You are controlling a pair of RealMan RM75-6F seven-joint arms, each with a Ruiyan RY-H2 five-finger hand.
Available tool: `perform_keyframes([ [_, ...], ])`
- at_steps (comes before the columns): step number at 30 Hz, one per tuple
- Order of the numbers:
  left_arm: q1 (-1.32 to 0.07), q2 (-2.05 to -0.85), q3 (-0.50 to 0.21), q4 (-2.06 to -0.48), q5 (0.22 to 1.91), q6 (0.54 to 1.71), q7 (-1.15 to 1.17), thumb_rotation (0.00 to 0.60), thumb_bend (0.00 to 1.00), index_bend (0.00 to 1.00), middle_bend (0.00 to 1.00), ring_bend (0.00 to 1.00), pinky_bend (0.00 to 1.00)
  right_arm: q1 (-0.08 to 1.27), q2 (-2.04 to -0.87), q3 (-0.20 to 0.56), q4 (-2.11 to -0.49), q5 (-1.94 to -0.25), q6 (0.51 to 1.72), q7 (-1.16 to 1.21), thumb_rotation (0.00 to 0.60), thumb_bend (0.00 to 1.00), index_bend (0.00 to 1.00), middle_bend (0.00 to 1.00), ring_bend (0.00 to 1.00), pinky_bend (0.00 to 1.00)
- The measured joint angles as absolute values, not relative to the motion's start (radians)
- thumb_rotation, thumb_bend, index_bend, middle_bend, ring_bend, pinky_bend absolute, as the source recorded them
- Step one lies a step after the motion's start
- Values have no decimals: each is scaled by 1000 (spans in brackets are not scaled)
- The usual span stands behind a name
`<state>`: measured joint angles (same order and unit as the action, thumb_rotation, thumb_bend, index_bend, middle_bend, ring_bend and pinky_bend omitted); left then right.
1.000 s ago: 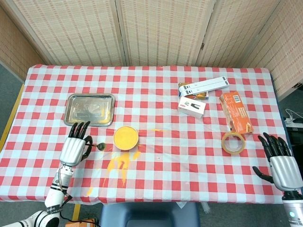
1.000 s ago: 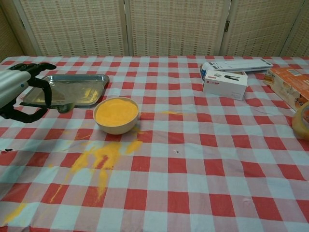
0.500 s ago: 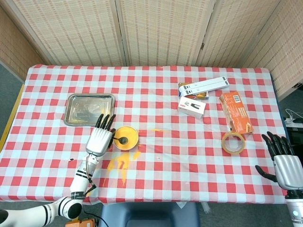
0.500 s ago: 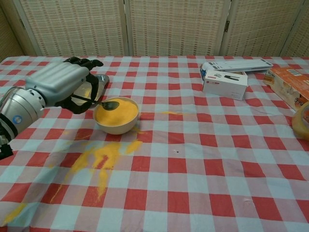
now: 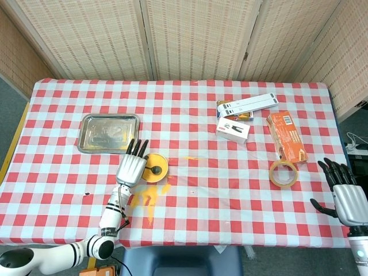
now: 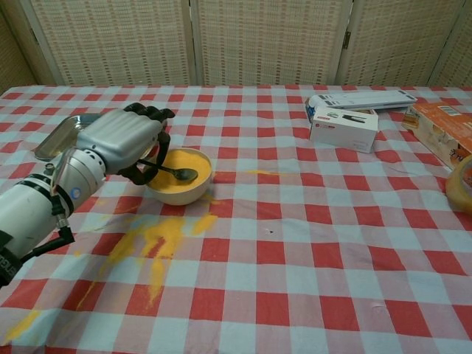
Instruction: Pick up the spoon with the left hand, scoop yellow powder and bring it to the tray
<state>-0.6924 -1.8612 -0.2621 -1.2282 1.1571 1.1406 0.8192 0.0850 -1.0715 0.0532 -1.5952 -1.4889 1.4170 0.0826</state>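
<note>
My left hand (image 5: 131, 167) (image 6: 122, 140) grips a dark metal spoon (image 6: 175, 174) by its handle. The spoon's head (image 5: 155, 169) lies on the yellow powder in the small bowl (image 5: 159, 168) (image 6: 184, 189). The hand covers the bowl's left side. The steel tray (image 5: 109, 133) (image 6: 60, 139) lies behind and to the left of the hand, partly hidden by it in the chest view. My right hand (image 5: 347, 192) hovers at the table's right front edge, fingers spread, holding nothing.
Spilled yellow powder (image 5: 146, 198) (image 6: 151, 245) streaks the checked cloth in front of the bowl. At the right lie a white box (image 5: 233, 129), a long white box (image 5: 247, 104), an orange packet (image 5: 286, 136) and a tape roll (image 5: 283, 173).
My left hand carried the spoon rightward from beside the tray to over the bowl and lowered its head onto the powder. The right hand barely shifted.
</note>
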Motion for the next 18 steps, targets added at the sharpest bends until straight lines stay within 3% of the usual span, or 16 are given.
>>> perform_keyframes([
  [9,-687,-1851,-233,-1253,1157,1164,828,600,445,516,0,0,0,82,-1068,52,-1598,-1496,1430,90,600,140,0,0,0,0],
  [18,-682,-1821,-217,-1308,1141,1173,845,600,446,498,0,0,0,77,-1068,50,-1603,-1501,1442,86,600,140,0,0,0,0],
])
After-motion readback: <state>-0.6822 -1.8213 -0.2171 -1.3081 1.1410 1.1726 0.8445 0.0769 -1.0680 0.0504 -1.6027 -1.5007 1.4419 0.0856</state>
